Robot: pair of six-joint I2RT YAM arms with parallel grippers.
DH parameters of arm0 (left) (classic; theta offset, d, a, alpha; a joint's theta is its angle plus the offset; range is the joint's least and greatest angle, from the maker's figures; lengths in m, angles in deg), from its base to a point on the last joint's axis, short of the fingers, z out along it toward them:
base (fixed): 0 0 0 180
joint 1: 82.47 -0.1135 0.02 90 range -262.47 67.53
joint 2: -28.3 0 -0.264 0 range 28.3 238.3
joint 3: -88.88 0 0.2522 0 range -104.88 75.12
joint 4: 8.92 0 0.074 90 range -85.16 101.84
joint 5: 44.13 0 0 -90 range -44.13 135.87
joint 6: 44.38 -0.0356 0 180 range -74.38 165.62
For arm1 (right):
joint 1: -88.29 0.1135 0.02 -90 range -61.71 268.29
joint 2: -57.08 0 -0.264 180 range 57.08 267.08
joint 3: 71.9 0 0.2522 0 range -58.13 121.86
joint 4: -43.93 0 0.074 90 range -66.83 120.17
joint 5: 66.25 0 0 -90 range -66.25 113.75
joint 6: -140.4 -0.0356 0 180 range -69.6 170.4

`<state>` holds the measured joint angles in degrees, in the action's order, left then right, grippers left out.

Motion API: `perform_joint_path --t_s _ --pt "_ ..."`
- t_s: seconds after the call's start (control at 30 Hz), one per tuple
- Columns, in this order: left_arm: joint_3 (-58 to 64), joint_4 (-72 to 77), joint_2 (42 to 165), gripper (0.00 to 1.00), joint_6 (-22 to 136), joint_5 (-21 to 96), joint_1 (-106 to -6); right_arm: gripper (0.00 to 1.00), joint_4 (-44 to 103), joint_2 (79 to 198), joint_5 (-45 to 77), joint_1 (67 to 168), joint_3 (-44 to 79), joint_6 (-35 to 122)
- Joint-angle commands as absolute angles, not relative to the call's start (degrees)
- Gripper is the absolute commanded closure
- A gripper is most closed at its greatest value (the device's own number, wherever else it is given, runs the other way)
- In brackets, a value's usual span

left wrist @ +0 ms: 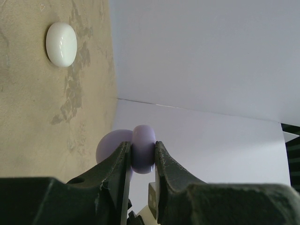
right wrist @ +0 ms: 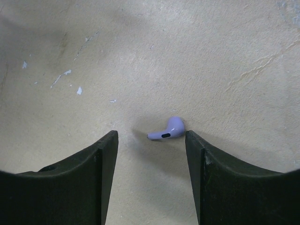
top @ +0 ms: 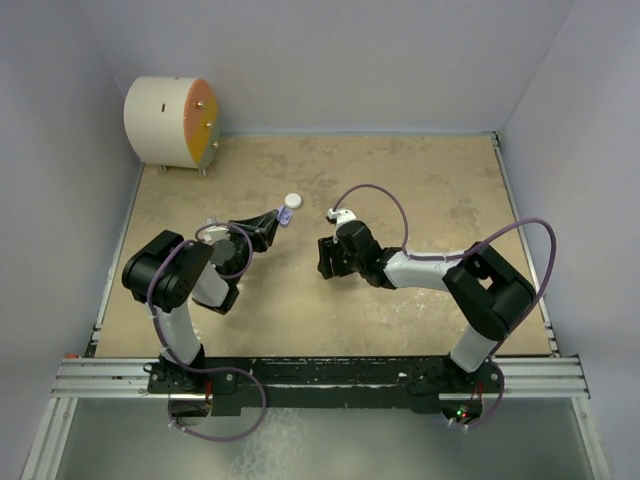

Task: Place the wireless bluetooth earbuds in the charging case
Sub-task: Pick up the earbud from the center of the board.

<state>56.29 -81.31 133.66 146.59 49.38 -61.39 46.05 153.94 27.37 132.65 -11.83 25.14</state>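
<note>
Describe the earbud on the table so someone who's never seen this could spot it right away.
Follow the right arm to the right gripper, fingers open above the tan table. Between them, nearly touching one, lies the earbud. Unlike the round lilac case pinched by the left gripper and the white disc, it is tiny, lilac and stemmed.

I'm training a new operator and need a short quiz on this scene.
1. True or false: the left hand is shut on the lilac case.
2. Where is the earbud? A) inside the case B) on the table, between the fingers of the open right hand C) in the left hand
3. Fill in: the white disc lies on the ____.

Key: 1 true; 2 B; 3 table.
</note>
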Motion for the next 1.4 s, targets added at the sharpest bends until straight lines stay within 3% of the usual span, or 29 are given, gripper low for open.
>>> perform_joint_path --t_s 0.0,1.13,1.37 --pt "56.75 -93.77 133.33 1.00 146.96 50.27 -61.29 0.39 45.90 152.84 28.76 133.05 -10.26 23.32" --pt "57.40 -93.78 133.01 1.00 147.11 50.33 -61.28 0.39 48.56 157.19 26.47 133.91 -10.02 22.80" --pt "57.54 -93.78 132.88 1.00 147.05 50.35 -61.37 0.43 47.24 157.56 27.82 133.92 -9.99 23.01"
